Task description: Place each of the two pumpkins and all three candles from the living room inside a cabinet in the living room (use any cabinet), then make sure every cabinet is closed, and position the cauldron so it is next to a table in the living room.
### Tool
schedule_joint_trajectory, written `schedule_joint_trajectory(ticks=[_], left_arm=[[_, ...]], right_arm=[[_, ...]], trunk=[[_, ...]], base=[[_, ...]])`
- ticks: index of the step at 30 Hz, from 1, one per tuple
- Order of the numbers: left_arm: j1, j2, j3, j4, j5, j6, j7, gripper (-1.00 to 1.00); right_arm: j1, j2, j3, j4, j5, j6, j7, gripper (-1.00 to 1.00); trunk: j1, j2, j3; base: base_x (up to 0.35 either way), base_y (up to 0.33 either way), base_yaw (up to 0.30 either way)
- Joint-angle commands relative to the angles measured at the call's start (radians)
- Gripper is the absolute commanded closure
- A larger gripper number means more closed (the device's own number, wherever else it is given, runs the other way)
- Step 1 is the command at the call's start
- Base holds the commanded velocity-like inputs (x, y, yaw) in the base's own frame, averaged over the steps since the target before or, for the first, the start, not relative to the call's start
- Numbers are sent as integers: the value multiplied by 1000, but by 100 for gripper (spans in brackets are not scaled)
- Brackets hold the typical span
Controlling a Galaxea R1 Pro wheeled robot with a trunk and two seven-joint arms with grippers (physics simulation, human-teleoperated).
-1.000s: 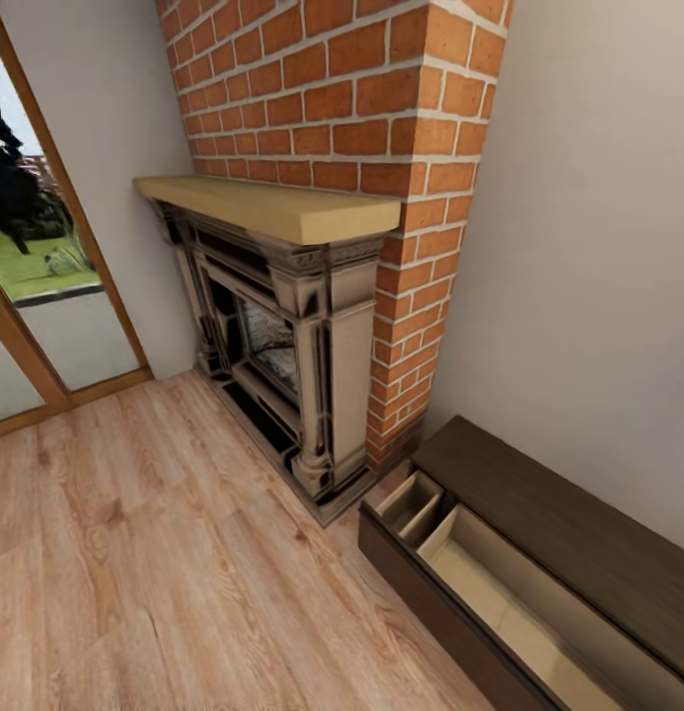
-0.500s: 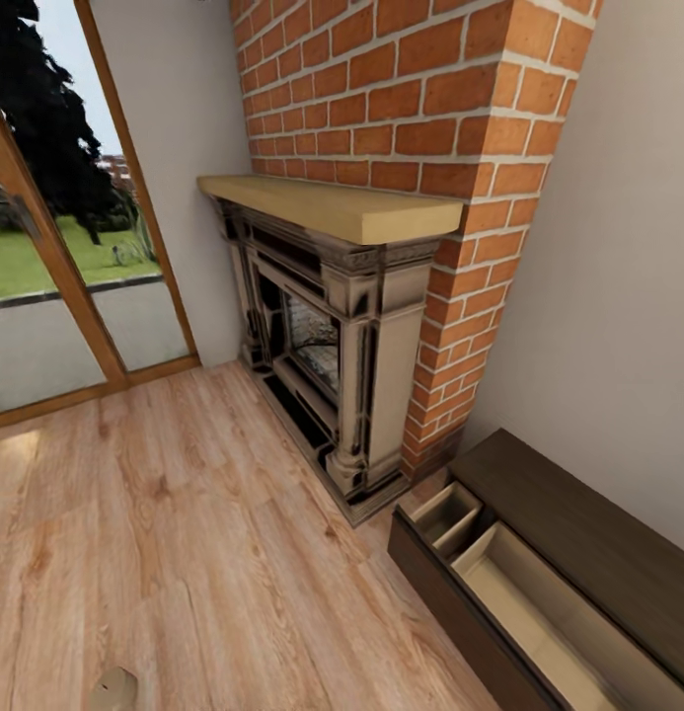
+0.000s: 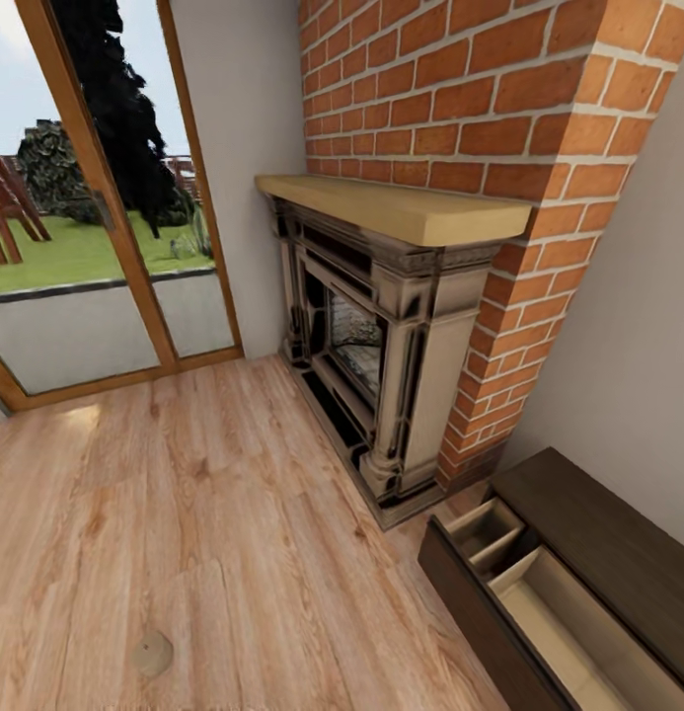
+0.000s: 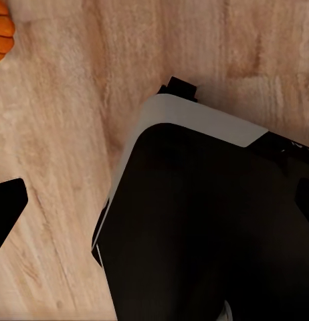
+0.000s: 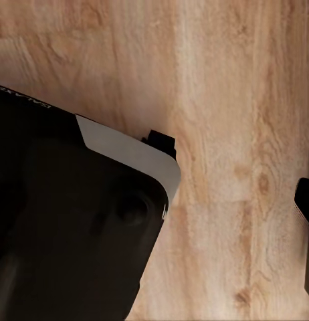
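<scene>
while in transit over the plank floor (image 3: 184,513), judged between fetches: cabinet (image 3: 588,533) drawer open beside fireplace (image 3: 381,336), apparently empty. candle (image 3: 152,653) on floor near base; pumpkin (image 4: 2,37) edge in left wrist view. next: approach and pick one. jaw state of both grippers: cannot tell; path clear.

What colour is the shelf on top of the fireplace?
Pale yellowish tan, like light wood. The shelf shows best in the head view.
</scene>
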State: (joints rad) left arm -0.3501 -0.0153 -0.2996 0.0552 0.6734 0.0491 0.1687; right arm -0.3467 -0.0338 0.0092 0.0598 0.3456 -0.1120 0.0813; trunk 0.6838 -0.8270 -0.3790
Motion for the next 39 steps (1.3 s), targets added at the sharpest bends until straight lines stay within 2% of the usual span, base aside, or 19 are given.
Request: schedule_joint_trajectory(ticks=[1,39], left_arm=[[0,0,0,0,0,0,0,-100],[0,0,1,0,1,0,0,-100]], right_arm=[[0,0,0,0,0,0,0,-100],[0,-1,0,-2,-2,0,0,-100]], trunk=[[0,0,0],[0,0,0]], base=[[0,0,290],[0,0,281]])
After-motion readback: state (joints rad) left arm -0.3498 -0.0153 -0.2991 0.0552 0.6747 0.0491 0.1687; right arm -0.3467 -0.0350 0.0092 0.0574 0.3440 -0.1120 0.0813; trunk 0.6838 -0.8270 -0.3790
